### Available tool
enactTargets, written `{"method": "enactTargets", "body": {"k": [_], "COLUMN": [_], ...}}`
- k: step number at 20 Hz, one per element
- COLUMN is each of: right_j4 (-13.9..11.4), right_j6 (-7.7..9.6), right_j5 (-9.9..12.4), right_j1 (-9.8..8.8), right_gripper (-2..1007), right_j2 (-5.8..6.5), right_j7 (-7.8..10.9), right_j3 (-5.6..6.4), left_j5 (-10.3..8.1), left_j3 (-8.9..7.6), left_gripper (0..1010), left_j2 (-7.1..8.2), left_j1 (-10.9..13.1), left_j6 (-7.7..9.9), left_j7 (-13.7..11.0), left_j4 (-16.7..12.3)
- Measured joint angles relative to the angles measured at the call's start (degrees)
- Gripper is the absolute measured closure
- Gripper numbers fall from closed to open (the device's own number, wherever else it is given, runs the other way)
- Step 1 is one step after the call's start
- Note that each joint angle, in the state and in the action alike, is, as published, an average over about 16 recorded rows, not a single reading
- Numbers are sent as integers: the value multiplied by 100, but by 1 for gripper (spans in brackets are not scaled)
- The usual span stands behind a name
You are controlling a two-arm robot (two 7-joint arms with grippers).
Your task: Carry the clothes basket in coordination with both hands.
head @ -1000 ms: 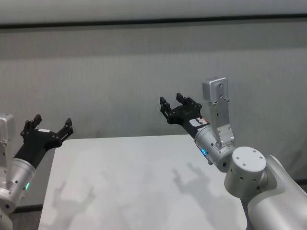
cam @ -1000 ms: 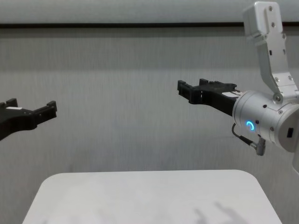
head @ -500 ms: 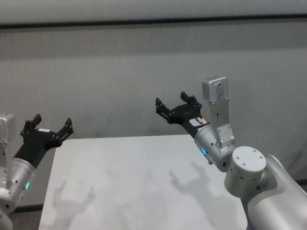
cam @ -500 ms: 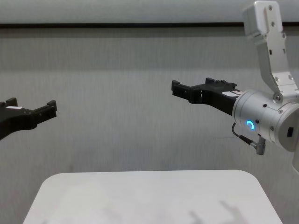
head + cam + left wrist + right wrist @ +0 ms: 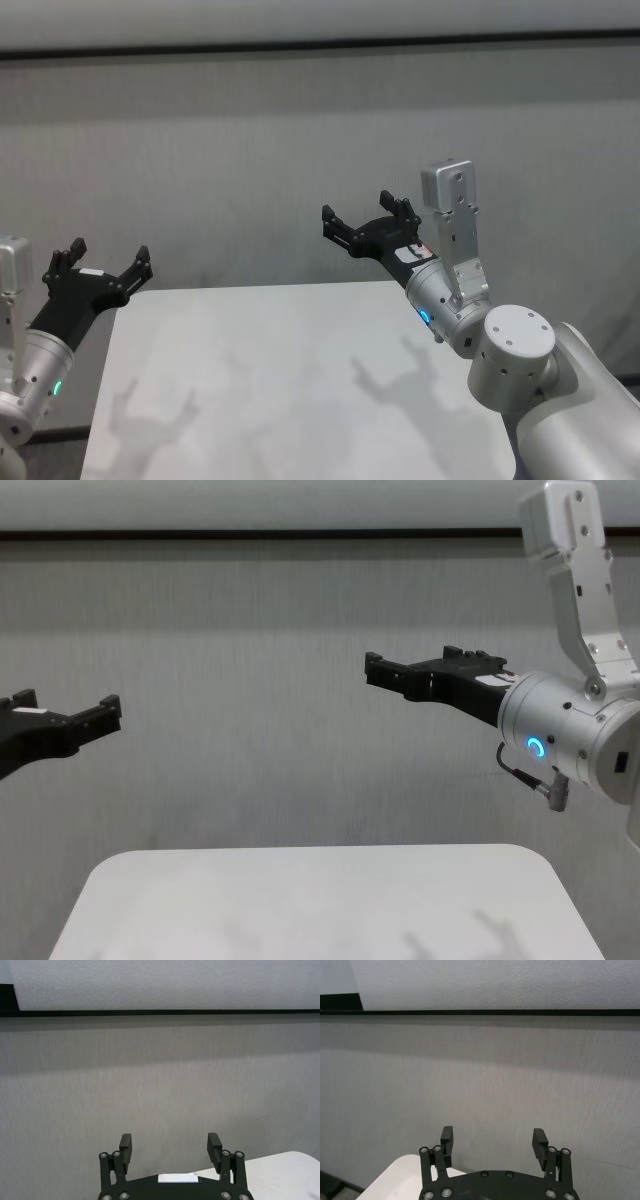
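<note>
left gripper [image 5: 98,258] and right gripper [image 5: 366,214] hover above the white table [image 5: 280,380], fingers spread wide, empty, both pointing toward the grey wall [image 5: 250,150].

The setting is a robot test bay or laboratory — not a home or shop. A plain white table [image 5: 280,380] with rounded corners stands against a grey textured wall panel [image 5: 250,160]. A black horizontal strip [image 5: 250,534] runs along the panel's upper edge, with a lighter white surface [image 5: 165,982] above it — bare, uniform surroundings typical of a recording rig.
</note>
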Motion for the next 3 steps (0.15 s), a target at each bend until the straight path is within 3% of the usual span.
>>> {"method": "enactTargets", "body": {"k": [3], "right_j4": [-1], "right_j6": [0], "right_j5": [-1], "right_j1": [0], "right_gripper": [0], "right_j2": [0], "right_j7": [0], "right_j3": [0], "left_j5": [1], "left_j3": [0], "left_gripper": [10], "left_j2": [1], "left_j1": [0], "left_j6": [0], "left_j7": [0], "left_j4": [0]}}
